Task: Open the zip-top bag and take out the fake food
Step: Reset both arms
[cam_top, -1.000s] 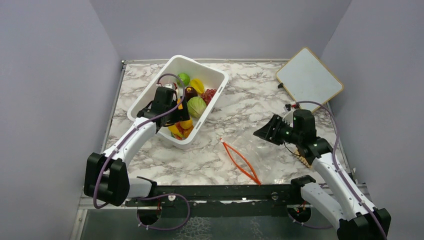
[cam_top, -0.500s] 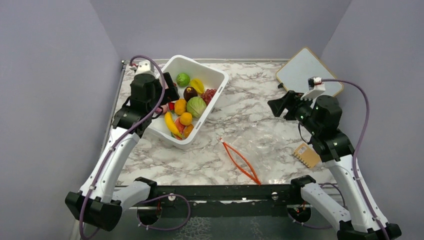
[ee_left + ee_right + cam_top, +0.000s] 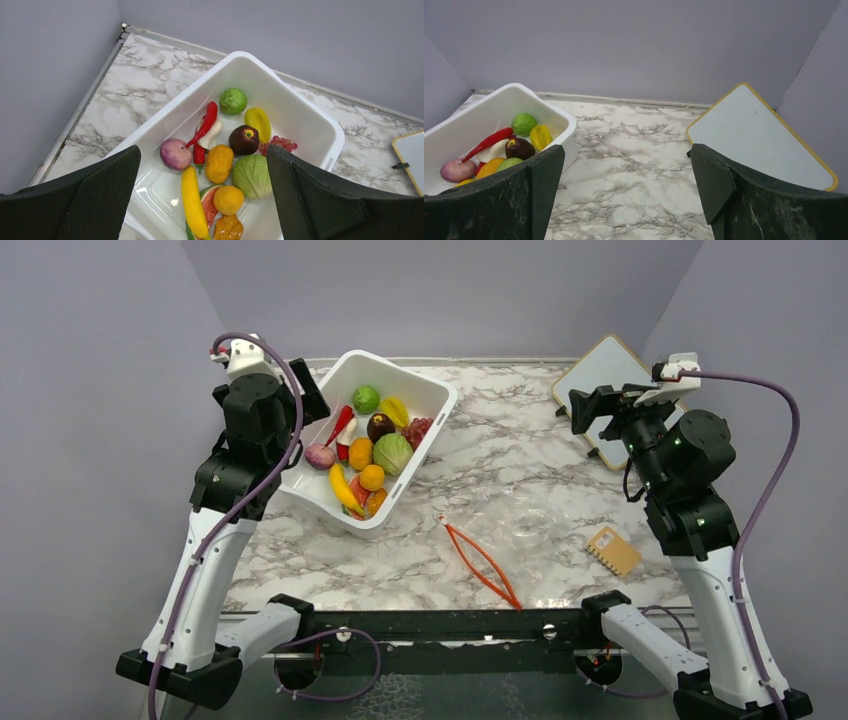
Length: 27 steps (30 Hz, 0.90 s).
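Note:
The zip-top bag [image 3: 515,540] lies flat on the marble, its orange-red zip strip [image 3: 480,562] spread apart in a narrow loop. The fake food sits in the white tub [image 3: 430,392]: two orange fruits [image 3: 220,163], a banana [image 3: 194,202] and a watermelon slice [image 3: 210,199]. My left gripper [image 3: 310,400] [image 3: 203,148] hangs high over the tub's left side, open and empty. Near the back right, my right gripper [image 3: 590,408] [image 3: 627,147] is raised well above the table, open and empty, far from the bag.
The tub also holds a green cabbage [image 3: 251,176], lime [image 3: 233,101], purple onion [image 3: 175,154], red chili [image 3: 205,125], a dark fruit and grapes. A whiteboard [image 3: 620,390] leans at the back right. A small tan piece [image 3: 613,550] lies right of the bag.
Both arms have risen and drawn back. The left gripper lifted out of the tub. The right gripper went from low beside the bag up toward the whiteboard, its jaws opening wider.

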Each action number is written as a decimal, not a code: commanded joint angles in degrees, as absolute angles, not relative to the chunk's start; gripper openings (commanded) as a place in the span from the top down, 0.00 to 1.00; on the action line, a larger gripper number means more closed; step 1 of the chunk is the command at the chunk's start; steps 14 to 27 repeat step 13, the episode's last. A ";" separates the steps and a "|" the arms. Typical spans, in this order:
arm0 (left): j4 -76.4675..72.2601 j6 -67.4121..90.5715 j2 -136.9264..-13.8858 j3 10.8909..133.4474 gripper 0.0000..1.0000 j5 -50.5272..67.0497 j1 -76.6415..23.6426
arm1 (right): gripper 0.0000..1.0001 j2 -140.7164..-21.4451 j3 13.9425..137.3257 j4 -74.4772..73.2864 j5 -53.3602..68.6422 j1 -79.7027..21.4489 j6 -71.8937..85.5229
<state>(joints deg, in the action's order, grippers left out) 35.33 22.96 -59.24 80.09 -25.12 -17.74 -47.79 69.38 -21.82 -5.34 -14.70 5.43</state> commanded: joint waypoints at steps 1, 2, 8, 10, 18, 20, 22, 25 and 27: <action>36.70 22.05 -58.44 81.66 0.01 -30.00 -17.58 | 0.00 -47.84 71.50 -21.21 -7.27 -15.03 1.59; 36.66 22.20 -58.25 81.46 0.01 -30.13 -17.58 | 0.00 -47.55 71.36 -21.46 -6.81 -15.03 2.36; 36.72 22.70 -57.17 79.98 0.01 -28.77 -17.58 | 0.00 -46.97 70.06 -23.69 -3.37 -15.02 6.47; 36.83 23.03 -56.81 79.40 0.01 -28.61 -17.57 | 0.00 -47.21 70.04 -24.50 -2.69 -15.03 7.23; 37.87 23.61 -56.87 79.19 0.01 -29.60 -17.58 | 0.00 -48.03 71.02 -25.95 -2.44 -15.03 8.04; 37.87 23.61 -56.87 79.19 0.01 -29.60 -17.58 | 0.00 -48.03 71.02 -25.95 -2.44 -15.03 8.04; 37.87 23.61 -56.87 79.19 0.01 -29.60 -17.58 | 0.00 -48.03 71.02 -25.95 -2.44 -15.03 8.04; 37.87 23.61 -56.87 79.19 0.01 -29.60 -17.58 | 0.00 -48.03 71.02 -25.95 -2.44 -15.03 8.04; 37.87 23.61 -56.87 79.19 0.01 -29.60 -17.58 | 0.00 -48.03 71.02 -25.95 -2.44 -15.03 8.04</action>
